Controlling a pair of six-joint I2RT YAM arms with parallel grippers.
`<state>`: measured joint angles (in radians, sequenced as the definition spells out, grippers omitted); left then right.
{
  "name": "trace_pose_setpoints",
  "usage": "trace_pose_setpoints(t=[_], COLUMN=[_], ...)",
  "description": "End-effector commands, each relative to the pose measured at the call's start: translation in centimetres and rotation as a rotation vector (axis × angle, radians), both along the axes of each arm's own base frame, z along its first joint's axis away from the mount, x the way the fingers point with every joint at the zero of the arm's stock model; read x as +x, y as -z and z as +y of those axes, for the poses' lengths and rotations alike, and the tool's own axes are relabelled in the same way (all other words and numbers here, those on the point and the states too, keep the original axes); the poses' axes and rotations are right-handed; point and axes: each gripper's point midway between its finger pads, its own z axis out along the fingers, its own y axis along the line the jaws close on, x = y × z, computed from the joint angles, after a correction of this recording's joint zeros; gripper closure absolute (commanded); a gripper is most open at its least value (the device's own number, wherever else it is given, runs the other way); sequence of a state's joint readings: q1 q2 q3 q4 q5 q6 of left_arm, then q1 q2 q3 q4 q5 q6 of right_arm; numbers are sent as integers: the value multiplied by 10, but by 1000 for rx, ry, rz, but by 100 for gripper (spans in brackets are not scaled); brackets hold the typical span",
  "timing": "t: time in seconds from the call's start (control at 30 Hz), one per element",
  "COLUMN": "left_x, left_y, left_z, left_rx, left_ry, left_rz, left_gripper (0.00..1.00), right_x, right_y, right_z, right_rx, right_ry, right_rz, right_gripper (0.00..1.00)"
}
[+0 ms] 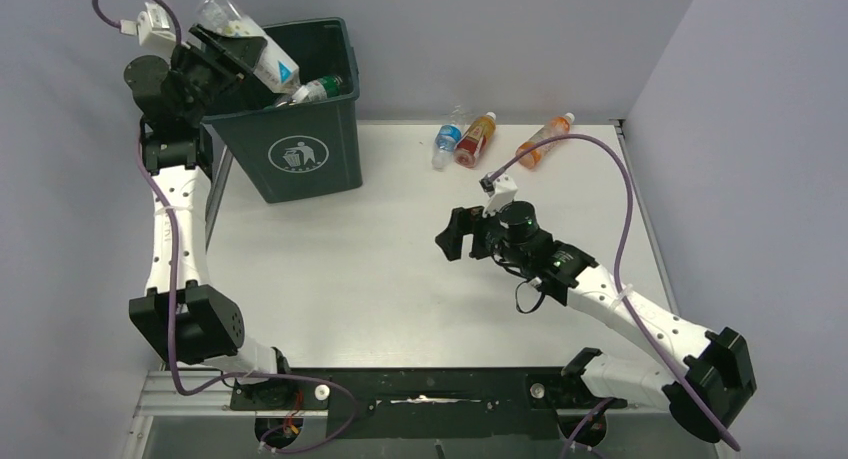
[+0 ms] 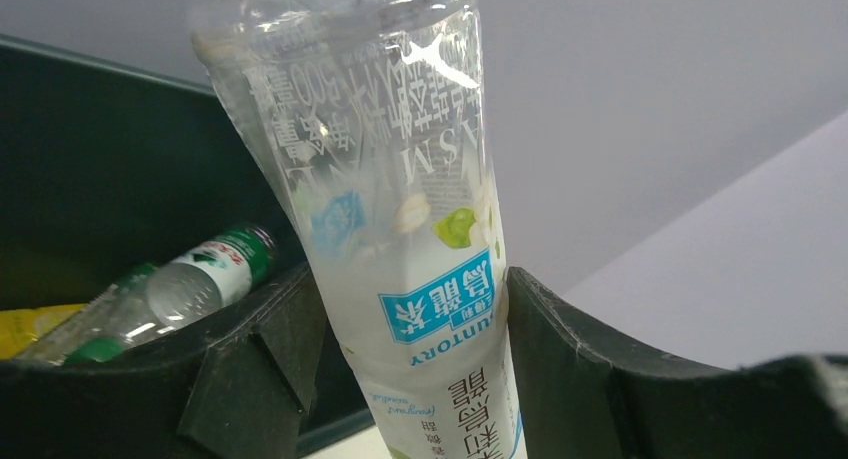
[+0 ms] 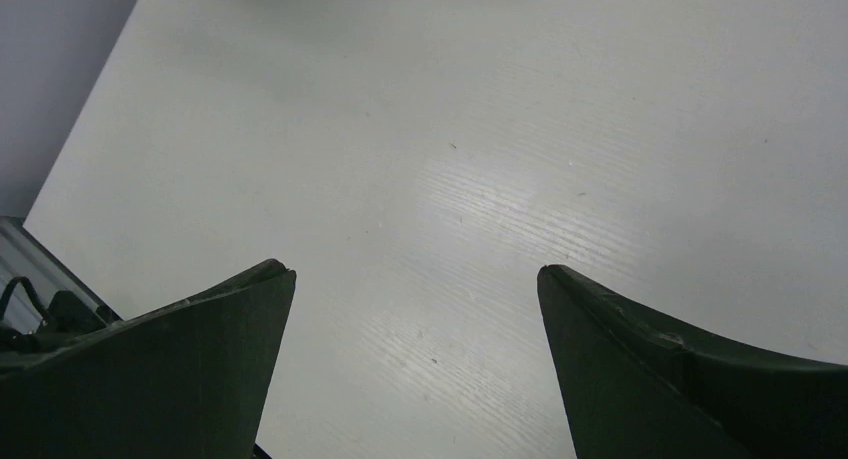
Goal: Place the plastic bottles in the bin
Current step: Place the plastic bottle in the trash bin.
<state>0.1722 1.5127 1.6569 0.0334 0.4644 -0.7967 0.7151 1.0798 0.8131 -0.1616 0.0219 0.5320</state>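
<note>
My left gripper (image 1: 232,57) is shut on a clear bottle with a white and blue label (image 1: 246,41), held tilted over the left rim of the dark green bin (image 1: 300,149). In the left wrist view the bottle (image 2: 400,229) fills the space between my fingers, and a green-labelled bottle (image 2: 190,284) lies inside the bin (image 2: 90,159). Three bottles lie on the table at the back: a blue-labelled clear one (image 1: 447,139), a red-orange one (image 1: 476,139) and an orange one (image 1: 545,141). My right gripper (image 1: 455,237) is open and empty above the bare table (image 3: 420,179).
A green-capped bottle (image 1: 318,87) shows at the bin's top opening. Grey walls close the table at the back and both sides. A metal rail (image 1: 380,389) runs along the near edge by the arm bases.
</note>
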Motion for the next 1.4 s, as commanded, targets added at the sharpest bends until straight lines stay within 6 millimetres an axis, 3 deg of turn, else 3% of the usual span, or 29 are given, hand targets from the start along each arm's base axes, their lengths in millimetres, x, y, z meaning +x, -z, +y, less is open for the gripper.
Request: trace_pose_setpoints(t=[0.0, 0.13, 0.43, 0.6, 0.8, 1.17, 1.37], left_x=[3, 19, 49, 61, 74, 88, 92], left_y=[-38, -28, 3, 15, 29, 59, 79], left_z=[21, 37, 58, 68, 79, 91, 94], left_rx=[15, 22, 59, 64, 85, 86, 103], left_ry=[-16, -55, -129, -149, -172, -201, -202], left_rz=[-147, -139, -88, -71, -33, 54, 123], left_gripper=[52, 52, 51, 50, 47, 44, 19], right_x=[18, 51, 161, 219, 269, 316, 334], right_y=[0, 11, 22, 38, 68, 79, 82], right_z=[0, -28, -142, -183, -217, -256, -263], right_rx=[-26, -73, -150, -159, -151, -100, -44], right_ry=[56, 193, 592, 705, 784, 836, 833], right_rz=[16, 84, 180, 233, 286, 264, 237], right_gripper=[2, 2, 2, 2, 2, 2, 2])
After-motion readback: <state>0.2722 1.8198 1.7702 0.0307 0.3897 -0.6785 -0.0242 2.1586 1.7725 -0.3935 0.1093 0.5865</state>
